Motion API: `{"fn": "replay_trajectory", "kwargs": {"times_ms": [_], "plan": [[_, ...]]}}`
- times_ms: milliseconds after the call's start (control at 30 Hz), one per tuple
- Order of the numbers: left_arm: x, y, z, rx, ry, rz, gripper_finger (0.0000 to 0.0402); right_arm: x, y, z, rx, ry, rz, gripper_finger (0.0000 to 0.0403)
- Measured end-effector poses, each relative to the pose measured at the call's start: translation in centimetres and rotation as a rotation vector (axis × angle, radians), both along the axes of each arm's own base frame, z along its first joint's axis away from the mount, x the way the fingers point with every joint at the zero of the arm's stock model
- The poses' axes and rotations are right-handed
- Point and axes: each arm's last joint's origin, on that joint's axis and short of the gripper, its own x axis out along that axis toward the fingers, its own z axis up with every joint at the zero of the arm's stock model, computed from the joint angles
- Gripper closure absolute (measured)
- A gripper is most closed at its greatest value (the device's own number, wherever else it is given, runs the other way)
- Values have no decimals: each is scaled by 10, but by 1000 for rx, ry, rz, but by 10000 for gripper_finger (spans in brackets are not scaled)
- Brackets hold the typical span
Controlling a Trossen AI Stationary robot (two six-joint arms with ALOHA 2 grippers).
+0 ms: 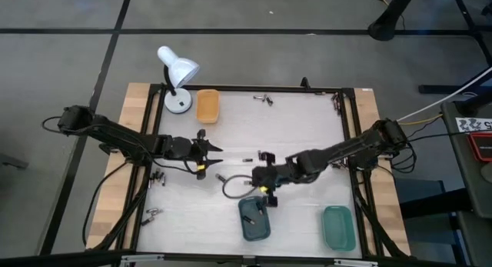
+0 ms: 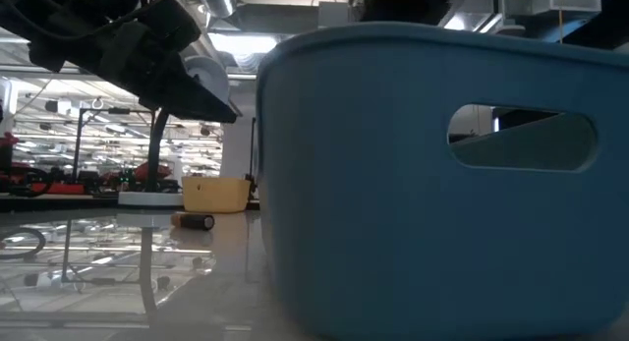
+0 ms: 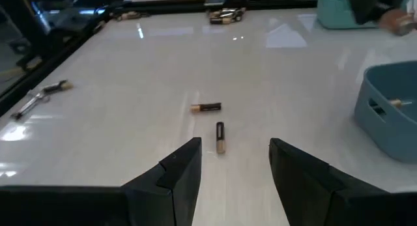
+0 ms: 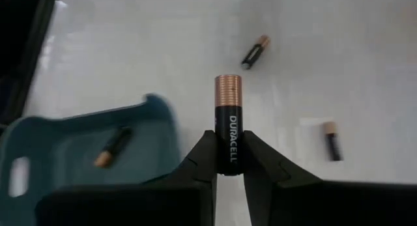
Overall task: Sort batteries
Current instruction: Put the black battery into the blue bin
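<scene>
Now right gripper pinching battery just beside blue tray rim; left gripper hovering, jaws wide, over bare surface near two loose batteries.

Overhead looks straight down on tabletop; low sits close against blue tray; right wrist cam shares it beside right claw.

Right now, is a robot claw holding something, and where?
Yes. The right gripper pinches a battery by its black end, copper end sticking out. The left gripper holds nothing.
</scene>
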Motion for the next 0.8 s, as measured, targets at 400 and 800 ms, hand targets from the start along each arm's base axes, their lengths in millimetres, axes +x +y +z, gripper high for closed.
{"fn": "replay_trajectory", "kwargs": {"times_ms": [400, 800], "plan": [[18, -3, -23, 72, 17, -33, 233, -18, 50, -4, 105, 17, 10, 361], [17, -19, -27, -104, 48, -339, 233, -3, 81, -38, 168, -24, -22, 360]]}}
